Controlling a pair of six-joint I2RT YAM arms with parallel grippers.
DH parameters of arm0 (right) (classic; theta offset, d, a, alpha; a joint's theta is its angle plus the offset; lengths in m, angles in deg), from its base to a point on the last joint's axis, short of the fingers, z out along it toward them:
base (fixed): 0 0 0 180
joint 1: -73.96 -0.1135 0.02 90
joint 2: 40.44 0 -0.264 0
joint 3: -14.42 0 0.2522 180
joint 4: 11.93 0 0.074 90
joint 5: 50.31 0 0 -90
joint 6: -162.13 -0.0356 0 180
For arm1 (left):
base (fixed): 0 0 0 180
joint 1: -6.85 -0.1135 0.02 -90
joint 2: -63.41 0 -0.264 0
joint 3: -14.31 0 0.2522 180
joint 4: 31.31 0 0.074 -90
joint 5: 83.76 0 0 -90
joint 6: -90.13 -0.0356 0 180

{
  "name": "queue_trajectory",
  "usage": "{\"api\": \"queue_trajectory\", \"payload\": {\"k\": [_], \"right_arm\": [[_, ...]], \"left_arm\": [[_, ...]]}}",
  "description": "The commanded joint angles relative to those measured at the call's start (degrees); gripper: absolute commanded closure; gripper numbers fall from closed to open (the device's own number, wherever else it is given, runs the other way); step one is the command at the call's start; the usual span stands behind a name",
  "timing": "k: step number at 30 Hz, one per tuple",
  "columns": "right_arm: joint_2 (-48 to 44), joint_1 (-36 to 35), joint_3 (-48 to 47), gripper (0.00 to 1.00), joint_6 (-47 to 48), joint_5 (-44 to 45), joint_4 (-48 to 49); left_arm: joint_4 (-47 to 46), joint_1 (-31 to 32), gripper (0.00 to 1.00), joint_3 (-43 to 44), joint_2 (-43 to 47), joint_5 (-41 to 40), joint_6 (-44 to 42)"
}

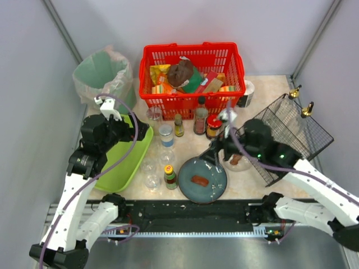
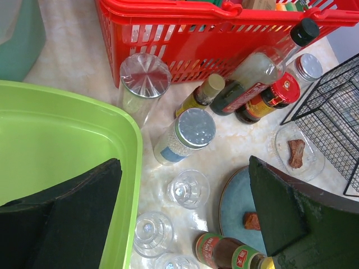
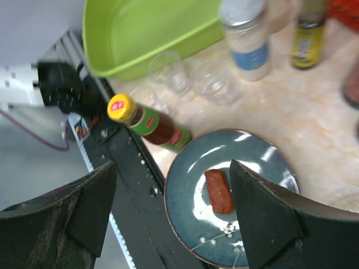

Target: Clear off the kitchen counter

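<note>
a: how far along is the clearing?
b: early, i'd say. left pincer (image 2: 174, 185) has fingers wide apart, nothing in it, hanging over the lime tray (image 1: 126, 162) rim. the tray looks empty where visible.
a: and past that?
b: below and ahead of that pincer: clear glasses (image 2: 189, 189), a silver-capped jar (image 2: 185, 137), sauce bottles (image 2: 252, 84). all on the kitchen counter (image 1: 268, 89).
a: right side?
b: right pincer (image 3: 174, 185) has fingers apart, holding nothing, directly above the blue plate (image 3: 252, 162) with a sausage (image 3: 219, 191). wire rack (image 1: 291, 129) just to its right.
a: anything stowed?
b: red basket (image 1: 168, 106) beyond both pincers holds packets. most of the job looks left to do.
a: surface, room?
b: pale marble-look counter, bagged bin (image 1: 104, 73) far left, plain grey walls.
</note>
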Motion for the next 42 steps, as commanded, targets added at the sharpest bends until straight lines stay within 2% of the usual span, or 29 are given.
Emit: {"api": "queue_trajectory", "payload": {"k": [1,6,10,13,20,26,32,37,42], "right_arm": [[6.2,-14.3,-1.1,0.21,5.1,12.8,7.1],[14.3,-22.5,-4.0,0.23,6.5,20.1,10.7],[18.5,-26.5,-4.5,0.27,7.1,20.3,16.0],[21.0,-30.2,-5.3,0.29,9.5,28.1,17.4],[23.4,-32.8,-5.2,0.25,11.8,26.3,21.3],[27.7,-33.8,-6.0,0.25,10.9,28.4,23.5],[31.7,-35.1,-7.4,0.36,9.0,32.5,21.7],[31.8,-35.3,-6.0,0.46,6.9,32.4,21.8],[31.7,-35.4,-5.2,0.67,6.0,31.9,22.3]], "left_arm": [[-1.6,-0.4,0.02,0.6,-0.4,0.7,0.0],[-0.7,-0.4,0.02,0.7,-0.3,0.4,-0.9],[-0.5,-0.4,0.02,0.9,-0.3,-0.2,-1.2],[0.0,-0.4,0.02,1.1,0.2,-1.0,-1.3],[0.1,-0.4,0.02,1.1,1.1,-1.4,-1.7],[0.0,-0.4,0.02,0.6,0.7,-0.5,-1.6],[0.1,-0.4,0.02,0.6,0.3,1.5,-2.1],[0.3,-0.4,0.01,0.2,0.4,1.1,-2.0],[-0.2,-0.4,0.02,-0.4,0.9,1.2,-1.7]]}}
